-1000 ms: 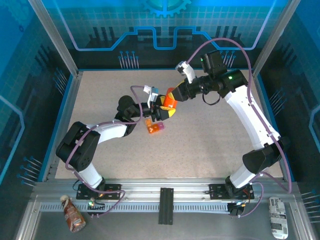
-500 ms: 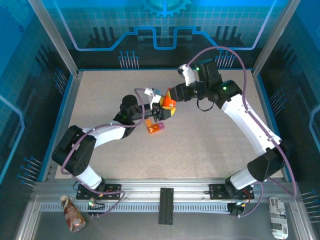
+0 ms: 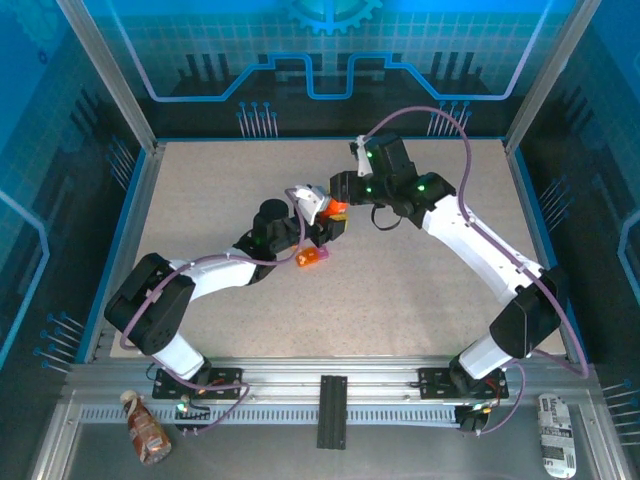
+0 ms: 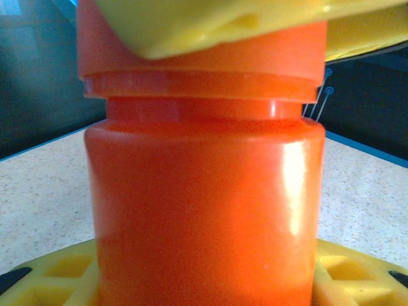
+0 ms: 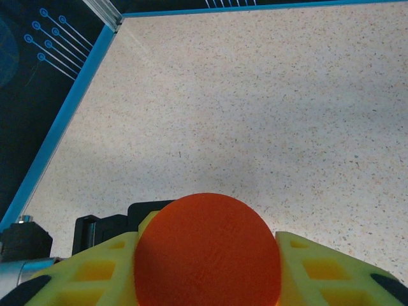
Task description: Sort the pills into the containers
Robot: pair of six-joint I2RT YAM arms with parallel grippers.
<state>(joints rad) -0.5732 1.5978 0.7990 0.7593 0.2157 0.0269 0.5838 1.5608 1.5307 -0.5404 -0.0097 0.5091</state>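
Near the middle of the overhead view, slightly above center, my two grippers are meeting over the speckled table [image 3: 430, 270]. My left gripper [image 4: 204, 277] is clamping the orange bottle [image 4: 204, 204] by its body. In the left wrist view its yellow fingers [image 4: 357, 274] are showing at the lower left and lower right corners, pressing against the bottle's sides, so the jaws are standing partway apart, closed on the bottle. My right gripper [image 5: 207, 271] is gripping the orange cap [image 5: 207, 248] at the bottle's top. In the right wrist view its own yellow fingers [image 5: 95, 271] are sitting on either side of the round cap at the bottom of the frame, touching it, with the jaws standing narrow. Another yellow finger is crossing the top edge of the left wrist view, lying against the cap. The containers [image 3: 311, 257], orange with a pink-purple end, are lying on the table just below and left of the bottle in the overhead view, close to my left gripper; whether they are touching it I cannot tell.
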